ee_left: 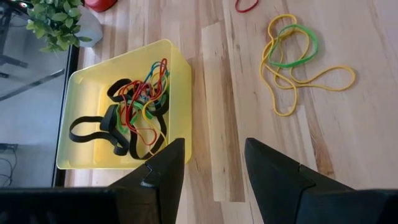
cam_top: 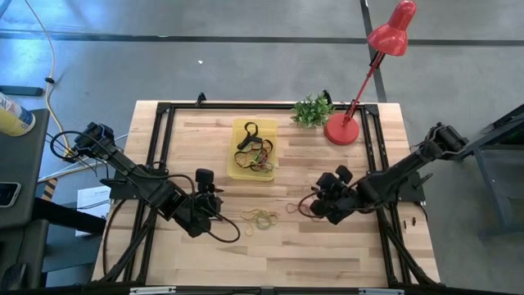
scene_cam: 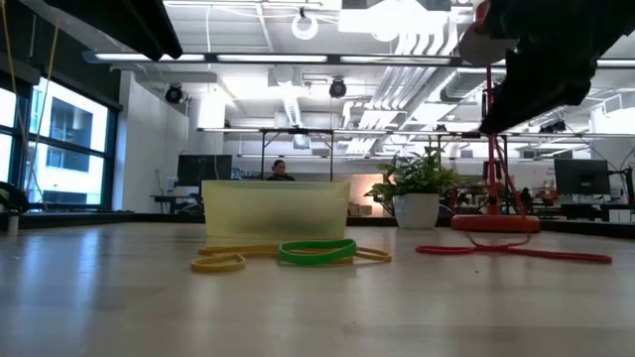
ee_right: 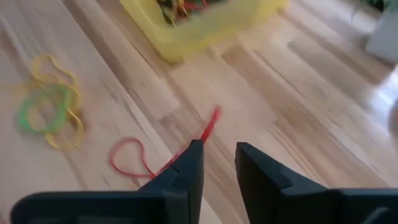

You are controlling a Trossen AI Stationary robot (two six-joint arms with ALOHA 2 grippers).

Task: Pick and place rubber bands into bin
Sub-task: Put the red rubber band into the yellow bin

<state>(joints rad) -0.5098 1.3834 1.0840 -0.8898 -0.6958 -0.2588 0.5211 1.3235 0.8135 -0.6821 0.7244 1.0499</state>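
The right gripper [ee_right: 217, 165] hung low, fingers narrowly parted — the red rubber band [ee_right: 155, 158] dangled from their tips and could slip free before the bin [ee_right: 205, 25].

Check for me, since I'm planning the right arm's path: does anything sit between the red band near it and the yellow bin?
Nothing visible does. The red rubber band hangs from the open right gripper, and only bare wood separates it from the bin.
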